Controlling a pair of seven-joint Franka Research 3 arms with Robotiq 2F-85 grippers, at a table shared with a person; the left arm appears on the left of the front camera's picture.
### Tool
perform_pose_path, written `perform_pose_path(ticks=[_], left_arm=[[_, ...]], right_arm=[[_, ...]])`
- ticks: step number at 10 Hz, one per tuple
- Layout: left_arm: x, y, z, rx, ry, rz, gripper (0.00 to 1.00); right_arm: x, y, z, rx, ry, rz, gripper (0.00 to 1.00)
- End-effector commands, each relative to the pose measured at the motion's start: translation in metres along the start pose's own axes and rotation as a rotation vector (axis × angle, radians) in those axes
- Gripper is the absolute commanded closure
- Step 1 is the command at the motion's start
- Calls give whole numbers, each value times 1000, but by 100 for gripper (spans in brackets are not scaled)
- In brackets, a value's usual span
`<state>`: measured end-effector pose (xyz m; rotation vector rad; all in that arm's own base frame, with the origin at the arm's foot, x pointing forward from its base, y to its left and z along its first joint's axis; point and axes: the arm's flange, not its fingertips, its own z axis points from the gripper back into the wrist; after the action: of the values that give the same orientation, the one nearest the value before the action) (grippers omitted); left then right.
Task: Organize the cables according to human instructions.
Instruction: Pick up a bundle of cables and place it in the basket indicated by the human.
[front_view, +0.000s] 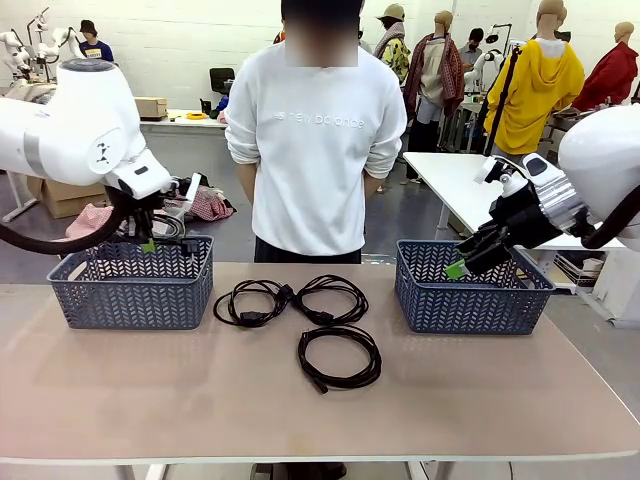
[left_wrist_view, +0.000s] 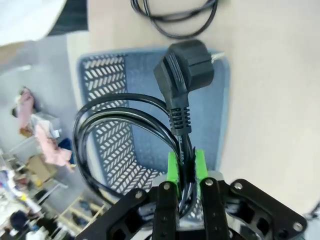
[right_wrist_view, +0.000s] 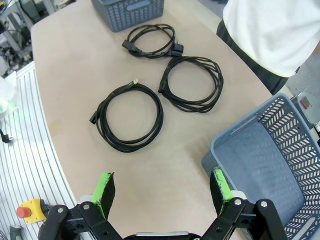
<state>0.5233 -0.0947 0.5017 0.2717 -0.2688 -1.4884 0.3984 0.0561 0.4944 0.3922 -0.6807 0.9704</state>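
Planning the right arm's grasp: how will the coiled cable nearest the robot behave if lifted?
Probably floppy: the near cable lies in loose strands with no tie visible, so it may sag and uncoil. Likely light, since its plug ends look small. The held cable in the left gripper likewise droops in a loop.

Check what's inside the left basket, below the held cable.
Only bare blue floor shows in the left basket. The cable pinched by the left gripper hangs over it, hiding part of the floor.
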Motion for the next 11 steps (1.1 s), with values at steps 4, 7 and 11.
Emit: perform_pose_path(ticks=[4,7,11], left_arm=[[-36,20,-30,-3,-62,-22,85],[-41,24,-43,10,-47,-17,85],[-42,24,-54,1,-31,-22,85]], right_arm=[[1,-3,-2,12,-32,11,0],[1,-3,-2,12,-32,11,0],[1,-3,-2,12,-32,11,0]])
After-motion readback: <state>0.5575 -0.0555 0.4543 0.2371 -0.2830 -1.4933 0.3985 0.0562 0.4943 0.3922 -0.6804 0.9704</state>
